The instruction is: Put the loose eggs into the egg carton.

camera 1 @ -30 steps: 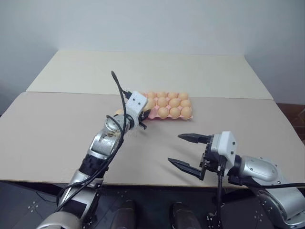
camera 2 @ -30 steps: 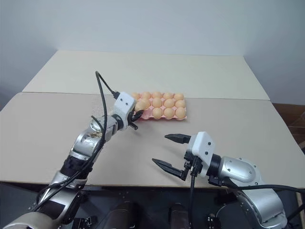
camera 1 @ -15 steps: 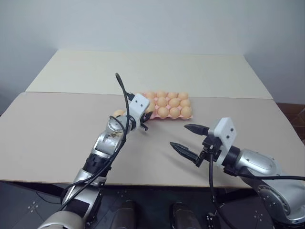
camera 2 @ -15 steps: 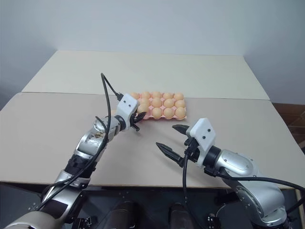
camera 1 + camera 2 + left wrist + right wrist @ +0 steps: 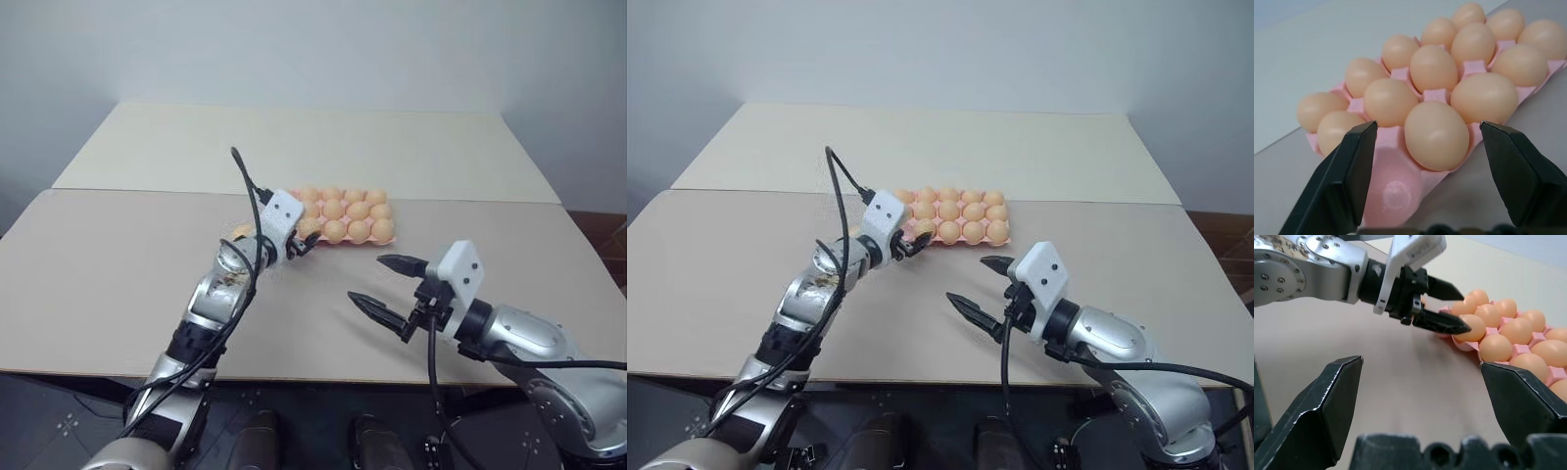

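The left hand (image 5: 1425, 147), fingers apart, straddles an egg (image 5: 1436, 135) seated in the carton (image 5: 1396, 183) next to the empty corner nearest it; the right hand (image 5: 384, 283), also apart, hovers nearer, over the tabletop (image 5: 108, 274).

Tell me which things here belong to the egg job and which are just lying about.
Job: egg carton; eggs in it; loose egg beside the left arm; left claw, open at the carton.
Not the job: table; right claw, open, away from the carton.
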You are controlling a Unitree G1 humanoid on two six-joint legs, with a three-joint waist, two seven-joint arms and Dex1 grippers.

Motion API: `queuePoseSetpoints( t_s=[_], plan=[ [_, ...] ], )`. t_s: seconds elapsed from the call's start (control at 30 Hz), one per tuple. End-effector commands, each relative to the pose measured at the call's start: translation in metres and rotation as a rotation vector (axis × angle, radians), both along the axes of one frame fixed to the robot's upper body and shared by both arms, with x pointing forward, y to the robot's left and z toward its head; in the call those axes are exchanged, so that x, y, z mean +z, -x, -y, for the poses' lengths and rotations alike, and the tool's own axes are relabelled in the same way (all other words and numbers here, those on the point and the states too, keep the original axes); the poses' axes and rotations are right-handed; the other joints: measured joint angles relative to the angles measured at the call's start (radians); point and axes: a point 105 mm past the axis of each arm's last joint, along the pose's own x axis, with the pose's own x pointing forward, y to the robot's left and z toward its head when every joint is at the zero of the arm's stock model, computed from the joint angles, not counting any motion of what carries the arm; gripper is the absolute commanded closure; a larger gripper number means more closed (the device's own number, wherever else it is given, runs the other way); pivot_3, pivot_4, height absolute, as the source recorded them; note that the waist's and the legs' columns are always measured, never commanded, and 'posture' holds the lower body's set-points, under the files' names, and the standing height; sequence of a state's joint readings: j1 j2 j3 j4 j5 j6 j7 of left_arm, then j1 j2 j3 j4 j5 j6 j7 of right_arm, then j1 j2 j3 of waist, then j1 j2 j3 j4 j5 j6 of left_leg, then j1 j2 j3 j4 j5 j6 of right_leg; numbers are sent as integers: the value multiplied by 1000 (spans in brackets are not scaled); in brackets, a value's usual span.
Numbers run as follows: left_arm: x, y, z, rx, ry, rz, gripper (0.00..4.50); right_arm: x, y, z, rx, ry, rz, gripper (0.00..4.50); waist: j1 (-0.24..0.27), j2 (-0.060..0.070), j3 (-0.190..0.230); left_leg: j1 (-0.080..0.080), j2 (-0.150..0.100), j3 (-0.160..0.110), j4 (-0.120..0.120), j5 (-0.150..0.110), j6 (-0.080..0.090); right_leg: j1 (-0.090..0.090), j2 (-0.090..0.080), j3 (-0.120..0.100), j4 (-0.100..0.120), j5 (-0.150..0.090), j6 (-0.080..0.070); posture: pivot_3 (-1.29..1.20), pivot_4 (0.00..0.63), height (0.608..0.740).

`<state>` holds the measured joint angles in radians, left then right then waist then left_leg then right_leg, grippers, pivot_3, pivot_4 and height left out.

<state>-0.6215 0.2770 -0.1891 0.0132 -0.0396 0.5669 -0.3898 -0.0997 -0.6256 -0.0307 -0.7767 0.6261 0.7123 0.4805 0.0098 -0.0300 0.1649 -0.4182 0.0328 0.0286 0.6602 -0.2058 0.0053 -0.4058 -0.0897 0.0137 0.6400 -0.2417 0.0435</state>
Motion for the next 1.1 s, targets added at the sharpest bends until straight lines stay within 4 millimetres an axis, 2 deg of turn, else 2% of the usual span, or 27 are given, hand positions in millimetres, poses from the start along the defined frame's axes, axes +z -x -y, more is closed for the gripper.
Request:
queuePoseSetpoints(
  t_s=[0.03,0.13,0.2,0.23,0.37,0.5,0.57,0.7,0.8,0.93,1.1],
  plan=[
    [34,9,-6,21,5,159,915,9,5,-3,22,5,58,0,-1,0,0,0,0,0,0,0,0,0,0,0,0,0,0,0,150,740],
    [56,22,-10,35,58,244,915,9,6,-3,26,6,65,0,0,0,0,0,0,0,0,0,0,0,0,0,0,0,0,0,150,740],
    [59,33,-18,49,64,256,915,9,8,-4,38,9,67,0,-1,0,0,0,0,0,0,0,0,0,0,0,0,0,0,0,150,740],
    [56,38,-24,67,68,246,915,8,9,-4,43,10,67,0,-2,0,0,0,0,0,0,0,0,0,0,0,0,0,0,0,150,740],
    [34,62,-53,150,80,138,77,8,14,-6,67,4,72,0,-10,0,0,1,1,0,0,0,0,0,0,0,1,0,0,0,150,740],
    [19,79,-79,245,84,59,27,8,19,-8,89,-17,66,0,-10,0,0,2,1,0,0,0,0,1,0,0,1,0,0,0,150,740],
    [17,82,-89,286,106,36,27,8,19,-9,79,-20,67,0,-7,0,0,2,1,0,0,0,0,1,0,0,1,0,0,0,150,740],
    [18,75,-101,331,110,21,27,7,18,-13,81,-19,64,0,-4,0,0,2,1,0,0,0,0,1,0,0,0,0,0,0,150,740],
    [11,60,-113,366,91,-32,27,3,11,-18,70,-17,16,0,-3,0,0,2,1,0,0,0,0,1,0,0,1,0,0,0,150,740],
    [6,45,-116,345,89,-84,27,2,2,-22,42,-20,2,0,-4,0,0,2,1,0,0,0,0,1,1,0,0,0,0,0,150,740],
    [5,20,-117,319,89,-120,27,10,-5,-32,29,-22,14,0,-4,-1,0,1,1,0,0,0,0,0,0,0,1,0,0,0,150,740]
  ],
)
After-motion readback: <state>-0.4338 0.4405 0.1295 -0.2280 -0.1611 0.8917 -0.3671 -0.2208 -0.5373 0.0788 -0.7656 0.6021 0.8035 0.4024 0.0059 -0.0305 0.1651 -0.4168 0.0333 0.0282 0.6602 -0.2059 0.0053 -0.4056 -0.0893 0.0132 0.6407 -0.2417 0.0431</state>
